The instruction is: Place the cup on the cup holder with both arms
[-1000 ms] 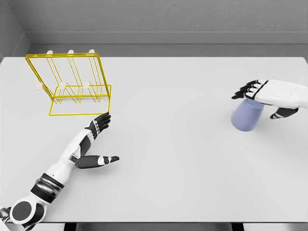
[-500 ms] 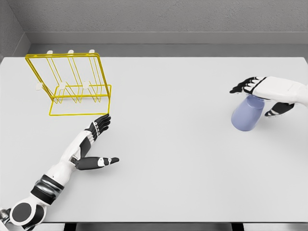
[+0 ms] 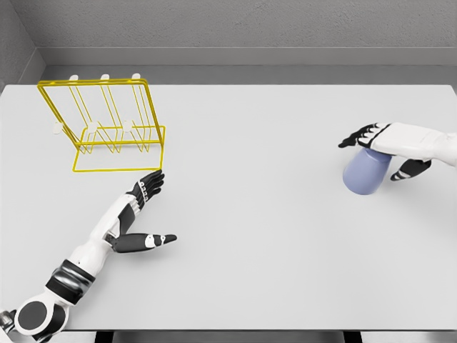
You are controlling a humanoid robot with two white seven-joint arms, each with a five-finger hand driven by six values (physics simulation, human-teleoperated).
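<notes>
- Table (image 3: 257, 236): pale grey top that filled most of the head view, with a grey wall behind its far edge.
- Cup holder (image 3: 103, 127): yellow wire rack, stood on the table at far left; its back frame leaned and white-tipped pegs showed along the top rail.
- Cup (image 3: 366, 171): lavender-blue, sat on the table at right, well apart from the cup holder, and appeared slightly tilted.
- Right hand (image 3: 389, 143): lay over the top of the cup; dark fingers (image 3: 357, 137) reached out past its left side and the thumb sat at its right side. Whether the grip had closed could not be told.
- Left hand (image 3: 141, 207): held just above or on the table, near the front edge of the cup holder; fingers spread, thumb stuck out sideways, holding nothing.
</notes>
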